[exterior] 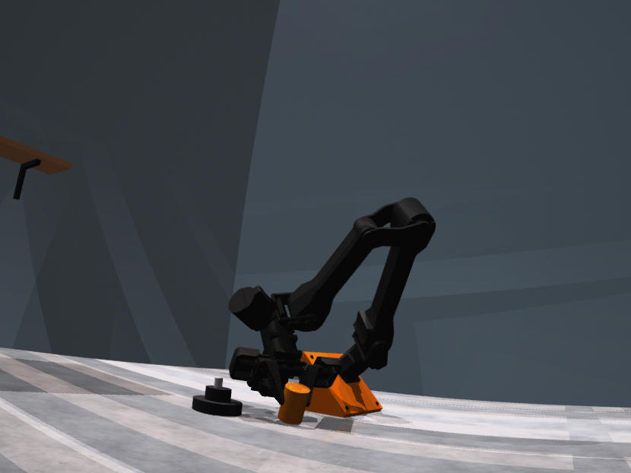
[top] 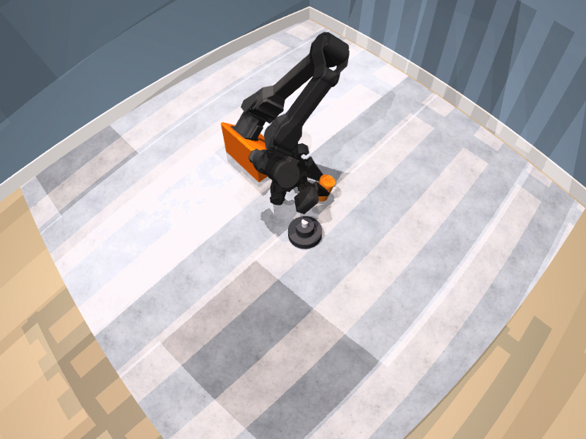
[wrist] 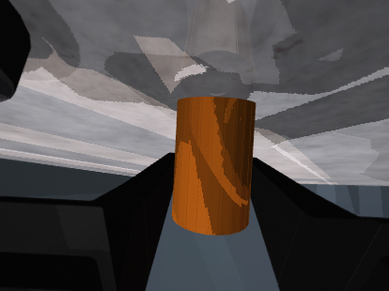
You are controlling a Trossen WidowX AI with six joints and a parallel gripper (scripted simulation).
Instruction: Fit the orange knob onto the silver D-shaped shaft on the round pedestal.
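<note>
The orange knob (top: 323, 197) (exterior: 294, 404) (wrist: 213, 167) is a plain cylinder, held nearly upright with a slight tilt, low over the table; whether its lower end touches the table is hard to tell. My gripper (exterior: 296, 395) (wrist: 211, 161) is shut on it, one finger on each side. The round dark pedestal (top: 293, 236) (exterior: 217, 406) stands apart from the knob, nearer the front in the top view and to the left in the exterior view. Its silver shaft (top: 304, 222) (exterior: 218, 382) points up, bare. The shaft's flat side cannot be made out. The hole under the knob is hidden.
The orange arm base (top: 240, 153) (exterior: 341, 395) is behind the gripper. The pale patterned table top (top: 415, 243) (exterior: 131, 442) has a raised rim (top: 161, 87) at the back. In the exterior view a brown shelf (exterior: 47, 163) is on the wall at the far left.
</note>
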